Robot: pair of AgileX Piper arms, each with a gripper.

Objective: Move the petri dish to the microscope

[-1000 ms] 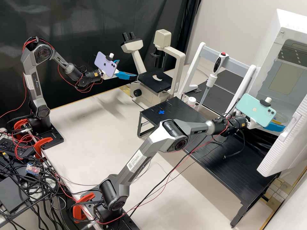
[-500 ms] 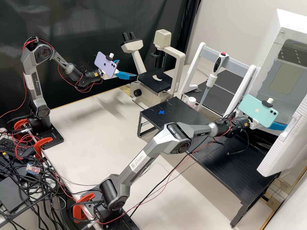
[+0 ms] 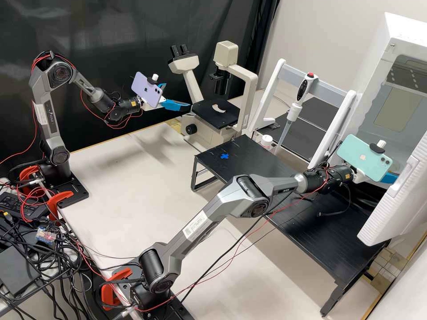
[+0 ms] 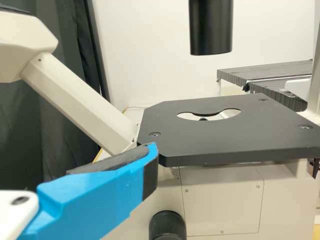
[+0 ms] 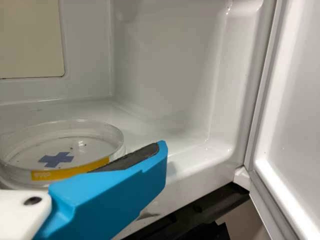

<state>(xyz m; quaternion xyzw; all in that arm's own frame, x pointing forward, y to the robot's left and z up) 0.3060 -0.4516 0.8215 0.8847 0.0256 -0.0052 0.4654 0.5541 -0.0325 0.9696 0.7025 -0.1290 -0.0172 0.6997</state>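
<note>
Inside a white cabinet [image 5: 165,80], the petri dish [image 5: 80,146] lies beside the right gripper [image 3: 390,178], jaws well apart, seemingly empty, with grasping and delivery to the microscope [image 3: 202,129] undone.

Dish [image 5: 70,150] of clear, glossy plastic. White cabinet [image 5: 165,75] looks like smooth, shiny plastic. Cream microscope [image 4: 225,195] has a smooth painted body and a matt black stage [image 4: 225,142]. Dark curtain [image 3: 89,26] is soft, folded cloth. Black worktop [image 3: 311,235] appears finely grooved, with a low sheen.

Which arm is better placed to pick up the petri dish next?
The right arm, probably: the dish is close ahead in the white chamber; the left arm is by the microscope.
</note>
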